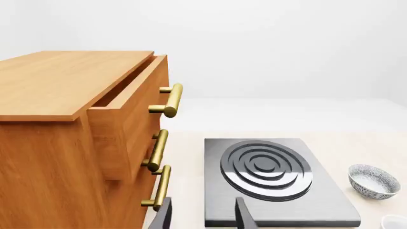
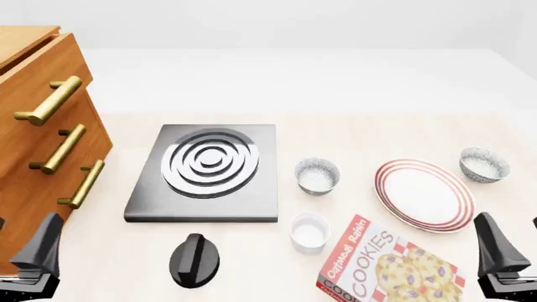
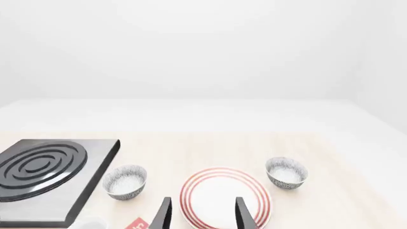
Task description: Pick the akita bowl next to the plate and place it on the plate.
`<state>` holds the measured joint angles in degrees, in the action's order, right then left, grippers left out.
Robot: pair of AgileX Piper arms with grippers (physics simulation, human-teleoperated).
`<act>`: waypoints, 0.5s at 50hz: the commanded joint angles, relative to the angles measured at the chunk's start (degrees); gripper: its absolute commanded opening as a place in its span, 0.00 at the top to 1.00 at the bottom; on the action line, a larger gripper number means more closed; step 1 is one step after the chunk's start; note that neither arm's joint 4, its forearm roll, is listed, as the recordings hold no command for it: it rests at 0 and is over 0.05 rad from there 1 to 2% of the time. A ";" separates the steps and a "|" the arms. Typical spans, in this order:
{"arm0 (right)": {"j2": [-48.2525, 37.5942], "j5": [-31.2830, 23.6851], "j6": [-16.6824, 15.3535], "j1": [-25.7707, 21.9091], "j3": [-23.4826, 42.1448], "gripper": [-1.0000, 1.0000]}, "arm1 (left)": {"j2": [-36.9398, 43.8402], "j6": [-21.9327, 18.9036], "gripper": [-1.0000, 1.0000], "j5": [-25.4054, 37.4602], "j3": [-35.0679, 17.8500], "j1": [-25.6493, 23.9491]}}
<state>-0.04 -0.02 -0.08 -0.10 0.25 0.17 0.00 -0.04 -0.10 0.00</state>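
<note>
The plate (image 2: 424, 195), white with red rings, lies right of centre on the table. One akita bowl (image 2: 484, 165) stands close by its far right rim; it also shows in the right wrist view as the bowl (image 3: 286, 172) beside the plate (image 3: 224, 198). An identical bowl (image 2: 316, 175) stands further off, between plate and stove, and is also in the left wrist view (image 1: 374, 181). My right gripper (image 2: 512, 234) hangs open near the front edge, short of the plate, its fingers (image 3: 240, 212) empty. My left gripper (image 2: 21, 238) is open at front left, holding nothing.
A black stove plate (image 2: 208, 170) sits left of centre, with its knob (image 2: 195, 258) in front. A wooden drawer cabinet (image 2: 42, 126) fills the left side, top drawer partly open. A white ramekin (image 2: 309, 231) and a cookie box (image 2: 390, 267) lie in front of the dishes.
</note>
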 commanded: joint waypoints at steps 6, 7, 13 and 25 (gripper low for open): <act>-0.08 0.39 -0.70 -0.53 1.38 0.00 | 0.26 0.00 0.00 -0.07 -0.15 0.00; -0.09 0.38 -0.71 -0.49 1.43 0.00 | 0.26 0.00 0.00 -0.07 -0.15 0.00; -0.05 0.01 -0.70 -0.79 2.32 0.00 | 0.26 0.00 0.00 -0.07 -0.15 0.00; -0.18 -1.05 0.17 -1.26 4.18 0.00 | 0.26 0.00 0.00 -0.07 -0.15 0.00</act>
<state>-0.14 -0.44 -0.31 -0.96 3.02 0.41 0.00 -0.10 -0.23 0.00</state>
